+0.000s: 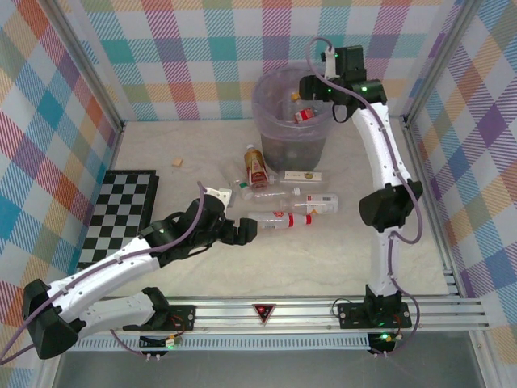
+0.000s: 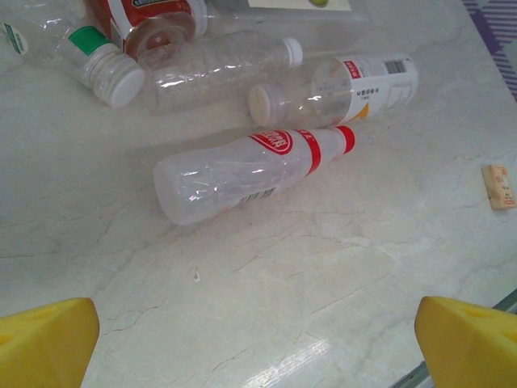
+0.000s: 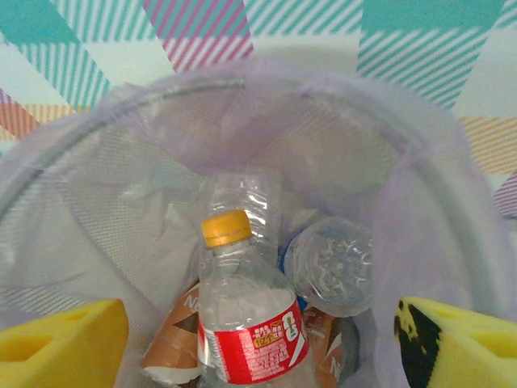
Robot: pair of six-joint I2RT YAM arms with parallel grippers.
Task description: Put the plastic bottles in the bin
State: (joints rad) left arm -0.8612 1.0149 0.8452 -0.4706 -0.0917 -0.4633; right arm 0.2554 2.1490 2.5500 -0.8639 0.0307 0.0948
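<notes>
The bin [image 1: 271, 93] stands at the back of the table, lined with a clear bag [image 3: 121, 202]. My right gripper [image 1: 311, 90] hovers over its mouth, open. A clear bottle with a yellow cap and red label [image 3: 250, 323] stands loose between the wide yellow fingers [image 3: 60, 343], touching neither. Other bottles [image 3: 335, 263] lie beneath it. My left gripper [image 1: 246, 232] is open well above the table, just short of a lying clear bottle with a red label [image 2: 250, 170] [image 1: 283, 219]. Several more plastic bottles [image 1: 262, 194] lie between that one and the bin.
A folded chessboard [image 1: 121, 210] lies at the left. A small tan block [image 1: 176, 162] sits near the back left, another [image 2: 498, 186] to the right of the bottles. The checked walls close in the sides and back. A metal rail [image 1: 323, 307] runs along the near edge.
</notes>
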